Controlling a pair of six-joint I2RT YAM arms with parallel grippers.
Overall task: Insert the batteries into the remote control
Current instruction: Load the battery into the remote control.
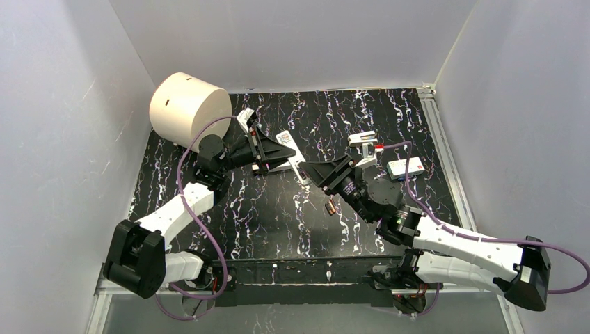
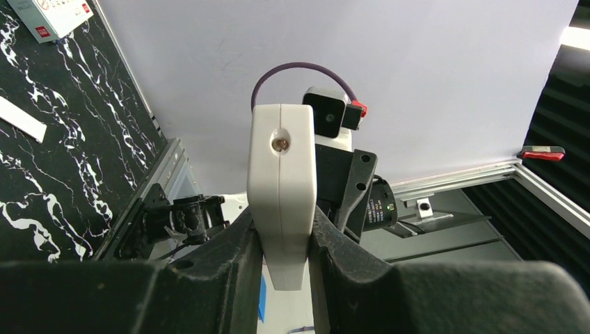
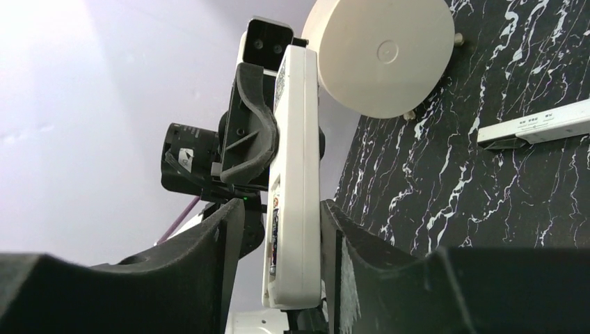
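The left jaws clamp the remote control; the right jaws straddle it, unclosed. Uneven closing could wrench it free.

No words can be read. The white box has a red mark and tiny print, too small to read. The white strip and the remote have tiny print, too blurry.

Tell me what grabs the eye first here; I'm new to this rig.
The white remote control, clamped in the left hand with the right hand bracketing its other end, mid-table. A big cream cylinder sits in the far left corner; a battery lies loose near the middle.
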